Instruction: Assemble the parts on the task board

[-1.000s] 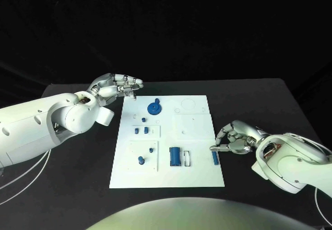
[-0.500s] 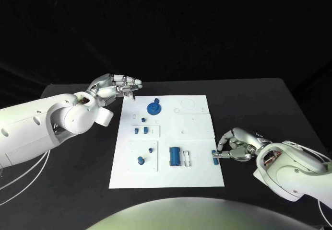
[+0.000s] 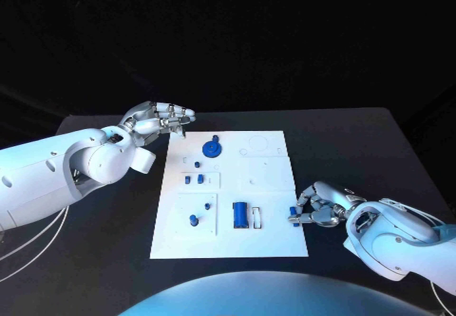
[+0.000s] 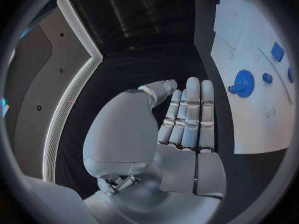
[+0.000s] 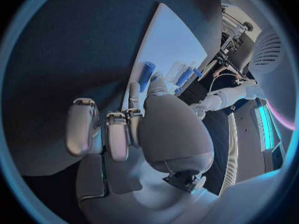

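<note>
Black table (image 3: 105, 224) — white task board (image 3: 275, 240) lying flat, centred

Left hand (image 3: 157, 118) hangs raised, fingers (image 4: 190, 114) straight and pressed together, thumb alongside, nothing between them; right hand (image 3: 319, 205) is low, fingers (image 5: 106, 132) curled inward.

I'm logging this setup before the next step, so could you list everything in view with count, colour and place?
Black table: one, black, under everything.
White task board: one, white, middle of the table.
Blue gear-shaped part: one, blue, far end of the board.
Blue rectangular block: one, blue, near middle of the board.
Blue peg-like part: one, blue, near right edge of the board, at the right hand's fingertips.
Small blue pieces: several, blue, left side of the board.
Left hand: one, silver, off the board's far left corner, holding nothing.
Right hand: one, silver, at the board's right edge.
</note>
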`<action>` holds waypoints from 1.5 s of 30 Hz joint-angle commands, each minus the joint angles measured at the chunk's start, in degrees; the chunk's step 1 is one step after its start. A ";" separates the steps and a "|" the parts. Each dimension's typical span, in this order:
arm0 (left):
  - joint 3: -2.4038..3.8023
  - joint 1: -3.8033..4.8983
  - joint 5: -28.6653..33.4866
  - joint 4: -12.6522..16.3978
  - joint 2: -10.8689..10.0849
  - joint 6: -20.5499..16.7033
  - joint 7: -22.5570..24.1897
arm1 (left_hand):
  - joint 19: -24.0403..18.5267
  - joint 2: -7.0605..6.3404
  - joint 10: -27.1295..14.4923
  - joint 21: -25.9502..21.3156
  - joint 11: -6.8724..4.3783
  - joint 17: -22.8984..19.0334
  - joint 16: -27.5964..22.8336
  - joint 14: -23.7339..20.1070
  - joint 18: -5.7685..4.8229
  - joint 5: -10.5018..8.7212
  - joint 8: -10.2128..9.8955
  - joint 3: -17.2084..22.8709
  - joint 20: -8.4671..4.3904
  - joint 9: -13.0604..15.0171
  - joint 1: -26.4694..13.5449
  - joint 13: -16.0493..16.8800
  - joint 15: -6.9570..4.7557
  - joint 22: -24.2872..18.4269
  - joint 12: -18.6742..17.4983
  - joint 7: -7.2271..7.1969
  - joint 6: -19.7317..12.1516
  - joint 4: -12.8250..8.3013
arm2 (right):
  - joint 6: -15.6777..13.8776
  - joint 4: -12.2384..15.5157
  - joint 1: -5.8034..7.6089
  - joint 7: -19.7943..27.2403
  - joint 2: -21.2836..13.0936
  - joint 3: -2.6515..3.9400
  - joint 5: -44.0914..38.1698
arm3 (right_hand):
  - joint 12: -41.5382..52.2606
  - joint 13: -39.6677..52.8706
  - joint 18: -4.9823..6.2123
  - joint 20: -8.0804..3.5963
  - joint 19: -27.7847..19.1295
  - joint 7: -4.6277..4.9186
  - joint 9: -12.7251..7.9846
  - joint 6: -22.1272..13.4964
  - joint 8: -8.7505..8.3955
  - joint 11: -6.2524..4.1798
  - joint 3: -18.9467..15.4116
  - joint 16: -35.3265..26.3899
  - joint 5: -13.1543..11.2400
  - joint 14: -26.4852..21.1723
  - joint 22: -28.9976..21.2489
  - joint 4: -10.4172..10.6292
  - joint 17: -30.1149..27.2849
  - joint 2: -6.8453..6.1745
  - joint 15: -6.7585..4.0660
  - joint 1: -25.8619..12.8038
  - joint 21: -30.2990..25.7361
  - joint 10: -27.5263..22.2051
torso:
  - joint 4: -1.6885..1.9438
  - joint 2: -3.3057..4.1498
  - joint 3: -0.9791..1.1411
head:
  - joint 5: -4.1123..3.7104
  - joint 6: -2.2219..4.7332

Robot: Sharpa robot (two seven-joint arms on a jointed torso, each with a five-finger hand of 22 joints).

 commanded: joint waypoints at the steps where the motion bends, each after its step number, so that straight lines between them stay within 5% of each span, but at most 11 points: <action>1: 0.03 0.02 -0.01 0.15 0.00 0.92 0.30 | -0.22 0.05 -0.36 -0.19 -0.09 -0.07 0.31 -0.30 0.82 0.20 0.26 -0.10 0.19 -0.06 -0.45 -0.09 0.09 -0.06 0.18 0.23 -0.24 -0.36 | 2.89 -0.41 -0.73 -1.31 0.48 -0.29 -1.35 | 0.23 9.06 -0.59 -0.26 0.58 -0.10 -0.16 0.35 -0.55 -0.61 -0.01 0.33 -0.06 5.21 9.84 -0.35 10.49 0.55 -0.32 1.94 0.36 3.09 | 0.05 -0.03 0.00 | 0.18 0.01; 15: 0.02 0.02 -0.01 0.33 -0.40 0.88 0.22 | -0.22 0.05 -0.36 -0.19 -0.09 -0.07 0.31 -0.30 0.82 0.20 0.26 -0.10 0.19 -0.06 -0.45 -0.09 0.09 -0.06 0.18 0.23 -0.24 -0.36 | 7.34 -1.30 -1.57 -4.04 2.05 -0.29 -7.76 | -0.17 8.98 -0.60 -0.53 0.58 -0.16 -0.91 0.82 -2.53 -0.73 2.10 0.31 0.13 5.19 10.04 -0.57 10.55 0.78 -0.48 10.88 0.09 2.97 | 0.01 0.00 -0.02 | 0.41 0.01; 21: 0.02 0.02 -0.01 0.38 -0.44 0.89 0.18 | -0.17 0.15 -0.48 -0.25 -0.09 -0.12 0.39 -0.33 0.83 0.21 0.39 -0.07 0.19 -0.07 -0.52 -0.10 0.08 -0.13 0.42 0.22 -0.28 -0.47 | 6.24 -0.81 -1.58 -4.64 2.11 -0.28 -5.16 | -0.28 9.05 -0.60 -0.71 0.65 -0.47 -2.04 1.60 -4.28 -1.03 7.59 0.32 0.47 5.21 10.22 -0.20 10.68 2.34 -0.72 15.68 0.04 2.92 | 0.02 -0.03 0.03 | 0.56 0.01; 27: 0.01 0.02 -0.01 0.35 -0.41 0.84 0.17 | -0.17 0.15 -0.48 -0.25 -0.09 -0.12 0.39 -0.33 0.83 0.21 0.39 -0.07 0.19 -0.07 -0.52 -0.10 0.08 -0.13 0.42 0.22 -0.28 -0.47 | 4.41 0.29 -0.65 -4.31 1.98 -0.23 2.93 | -0.53 8.96 -0.65 -0.82 0.77 -0.49 -1.96 0.92 -4.86 -1.02 12.10 0.32 0.59 5.23 10.39 -0.03 10.73 3.30 -0.78 15.05 0.18 2.86 | 0.01 -0.01 0.03 | 0.62 0.01; 31: 0.01 0.02 -0.01 0.32 -0.31 0.77 0.10 | -0.12 0.30 -0.52 -0.18 -0.11 -0.16 0.38 -0.37 0.86 0.27 0.41 0.14 0.13 -0.08 -0.22 -0.10 0.03 -0.10 0.53 0.23 -0.34 -0.72 | 3.24 1.16 0.48 -2.24 2.29 -0.22 10.87 | -0.65 9.02 -0.67 -0.63 0.85 -0.13 -0.46 -0.15 -4.36 -0.82 21.48 0.35 0.55 5.26 10.61 -0.17 10.90 0.55 -0.52 11.98 0.19 2.88 | 0.01 0.00 0.01 | 0.65 0.01; 33: 0.01 0.02 -0.01 0.32 -0.26 0.75 0.07 | -0.11 0.32 -0.53 -0.15 -0.11 -0.17 0.38 -0.38 0.86 0.28 0.42 0.18 0.11 -0.09 -0.15 -0.10 0.01 -0.09 0.55 0.24 -0.36 -0.79 | 2.74 1.61 0.89 -1.40 2.57 -0.21 13.49 | -0.65 9.02 -0.67 -0.63 0.85 -0.13 -0.46 -0.15 -4.36 -0.82 21.48 0.35 0.55 5.26 10.61 -0.17 10.90 0.55 -0.52 11.98 0.19 2.88 | 0.02 0.01 -0.02 | 0.64 0.01; 34: 0.01 0.02 -0.01 0.31 -0.24 0.74 0.05 | -0.11 0.32 -0.53 -0.15 -0.11 -0.17 0.38 -0.38 0.86 0.28 0.42 0.18 0.11 -0.09 -0.15 -0.10 0.01 -0.09 0.55 0.24 -0.36 -0.79 | 2.49 1.81 1.11 -1.00 2.76 -0.21 14.69 | -0.72 9.14 -0.68 -0.50 0.96 0.00 2.00 -0.86 -3.07 -0.74 36.46 0.32 0.24 5.27 10.73 -0.86 10.94 -5.58 -0.41 6.09 0.17 2.97 | 0.02 0.02 -0.04 | 0.64 0.01; 39: 0.01 0.03 -0.01 0.32 -0.16 0.73 0.02 | -0.11 0.32 -0.53 -0.15 -0.11 -0.17 0.38 -0.38 0.86 0.28 0.42 0.18 0.11 -0.09 -0.15 -0.10 0.01 -0.09 0.55 0.24 -0.36 -0.79 | 1.17 2.34 1.81 0.35 3.80 -0.18 18.10 | -0.74 9.18 -0.68 -0.46 0.96 0.07 3.14 -1.31 -2.48 -0.58 41.96 0.29 0.05 5.26 10.70 -2.26 10.89 -7.33 -0.41 3.24 0.01 3.02 | 0.02 -0.05 -0.06 | 0.63 0.01; 45: 0.01 0.03 -0.01 0.36 -0.18 0.72 0.02 | -0.11 0.32 -0.53 -0.15 -0.11 -0.17 0.38 -0.38 0.86 0.28 0.42 0.18 0.11 -0.09 -0.15 -0.10 0.01 -0.09 0.55 0.24 -0.36 -0.79 | 0.12 2.30 2.09 0.77 5.21 -0.16 19.82 | -0.66 9.27 -0.67 -0.44 0.98 0.13 3.70 -1.52 -2.23 -0.53 44.25 0.30 -0.04 5.28 10.70 -2.99 10.96 -7.76 -0.33 1.23 0.00 3.07 | 0.03 -0.03 -0.06 | 0.62 0.01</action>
